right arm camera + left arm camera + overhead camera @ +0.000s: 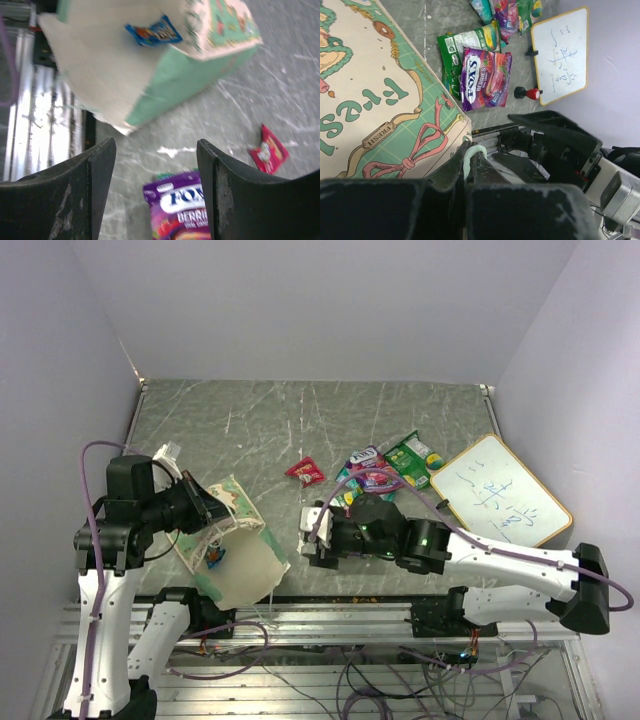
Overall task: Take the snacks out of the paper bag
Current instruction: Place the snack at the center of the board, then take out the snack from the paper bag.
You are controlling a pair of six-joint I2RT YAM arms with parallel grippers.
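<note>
As it leans, tan, mint-panelled paper bag [243, 562]

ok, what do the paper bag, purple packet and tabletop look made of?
Paper bag: matte printed paper, creased folds.
Purple Fox's packet: glossy foil or plastic film, glare and crinkles.
Tabletop: grey-green marbled surface with white veins, stone or laminate, can't tell.

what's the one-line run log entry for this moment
left gripper: shut on tan-and-mint paper bag | right gripper: open, empty | blue foil packet: inside bag
</note>
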